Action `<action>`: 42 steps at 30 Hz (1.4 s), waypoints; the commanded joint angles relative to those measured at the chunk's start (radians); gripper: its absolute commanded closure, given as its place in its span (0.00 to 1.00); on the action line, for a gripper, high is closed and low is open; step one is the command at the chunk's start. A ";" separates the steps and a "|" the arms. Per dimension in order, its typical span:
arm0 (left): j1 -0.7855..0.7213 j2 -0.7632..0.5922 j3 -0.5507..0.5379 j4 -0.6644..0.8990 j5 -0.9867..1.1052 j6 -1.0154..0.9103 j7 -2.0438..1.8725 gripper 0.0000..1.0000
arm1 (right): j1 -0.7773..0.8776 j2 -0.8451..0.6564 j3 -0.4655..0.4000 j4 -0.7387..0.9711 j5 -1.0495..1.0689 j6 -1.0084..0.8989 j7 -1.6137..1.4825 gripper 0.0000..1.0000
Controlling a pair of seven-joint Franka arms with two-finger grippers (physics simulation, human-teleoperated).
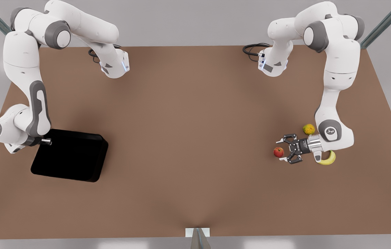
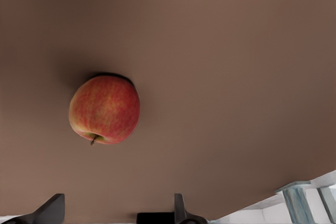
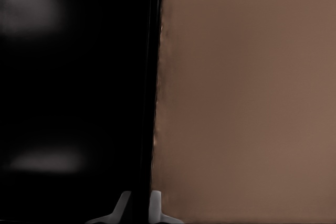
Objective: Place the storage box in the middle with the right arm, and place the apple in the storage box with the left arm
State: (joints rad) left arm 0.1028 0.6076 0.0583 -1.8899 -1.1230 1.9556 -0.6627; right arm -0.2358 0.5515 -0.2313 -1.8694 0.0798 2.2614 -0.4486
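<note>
Right now your storage box (image 1: 69,159) sits on the table (image 1: 188,138) at the front view's left, its wall pinched between the right gripper (image 3: 139,205) fingertips. Your apple (image 1: 278,151) lies far off at the front view's right, between the spread fingers of the left gripper (image 1: 282,151), untouched. A citrus fruit (image 1: 308,129) and banana (image 1: 328,159) rest nearby.

No legible text or labels anywhere
</note>
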 commanded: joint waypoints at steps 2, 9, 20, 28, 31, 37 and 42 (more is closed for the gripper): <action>0.000 0.005 0.000 -0.002 -0.021 -0.001 0.008 0.00 | 0.010 0.001 0.000 0.001 0.000 0.000 -0.001 0.71; 0.000 0.052 0.002 0.003 -0.049 0.029 0.055 0.00 | 0.012 0.008 0.001 0.001 -0.017 -0.005 0.004 0.74; 0.000 0.032 0.009 -0.049 -0.073 0.066 0.120 0.00 | 0.110 0.007 0.044 0.098 -0.009 -0.117 0.031 0.76; -0.002 0.060 0.000 -0.064 -0.175 0.101 0.195 0.00 | 0.309 0.021 0.142 0.208 -0.002 -0.117 0.134 0.76; -0.002 0.086 0.000 -0.064 -0.216 0.101 0.216 0.00 | 0.385 0.030 0.182 0.245 0.064 -0.109 0.177 0.76; 0.003 0.093 0.002 -0.071 -0.277 0.074 0.227 0.00 | 0.540 0.122 0.224 0.427 0.150 -0.115 0.258 0.76; 0.021 0.112 0.006 -0.072 -0.316 0.060 0.256 0.00 | 0.659 0.237 0.233 0.539 0.152 -0.097 0.360 0.76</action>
State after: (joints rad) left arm 0.1258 0.7245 0.0659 -1.9620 -1.4148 2.0148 -0.3999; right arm 0.4254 0.7934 0.0032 -1.3279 0.2321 2.1659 -0.0842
